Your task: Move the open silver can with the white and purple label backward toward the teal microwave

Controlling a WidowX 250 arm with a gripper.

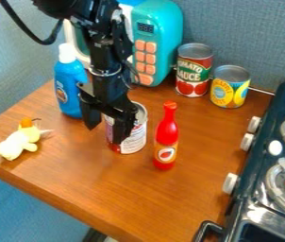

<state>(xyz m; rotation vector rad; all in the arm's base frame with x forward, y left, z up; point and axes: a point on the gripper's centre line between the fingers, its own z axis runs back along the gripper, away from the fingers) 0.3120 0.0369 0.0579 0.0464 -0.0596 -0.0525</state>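
Tin can [135,138]: labelled in white and red
Sauce bottle [166,131]: coloured bright red
Toy microwave [169,49]: coloured teal
Surface [107,189]: patterned with brown woodgrain

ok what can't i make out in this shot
All in the camera view:
Near can: label partly hidden by the tool.
Whether they touch: unclear from this angle.
Toy microwave: door mostly hidden by the arm.
Stove: cut off by the right and bottom edges.
Blue bottle: label print too small.
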